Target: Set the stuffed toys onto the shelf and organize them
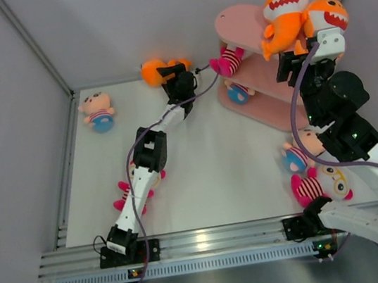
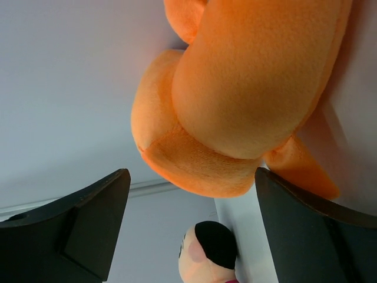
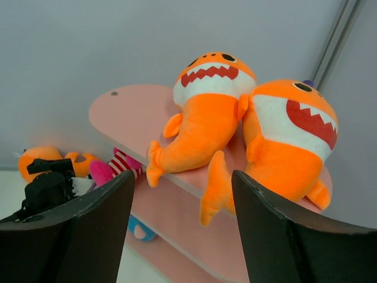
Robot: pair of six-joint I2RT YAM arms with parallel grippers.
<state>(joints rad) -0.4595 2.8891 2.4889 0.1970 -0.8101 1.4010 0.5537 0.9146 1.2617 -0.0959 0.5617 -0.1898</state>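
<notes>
L fingers (image 2: 76, 230) open at shark (image 1: 154, 72) on table (image 1: 215, 173); R fingers (image 3: 76, 236) open, facing 2 sharks (image 3: 206, 118) atop shelf (image 3: 123, 109).

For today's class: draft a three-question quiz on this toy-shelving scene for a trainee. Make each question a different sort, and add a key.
1. How many orange sharks lie on the shelf's top board?
2. True or false: the right gripper is shut on a toy.
3. The left gripper, open, flanks which toy? A) the shark by the far wall B) a striped doll C) a blue-bodied doll
Key: 1 two; 2 false; 3 A.
</notes>
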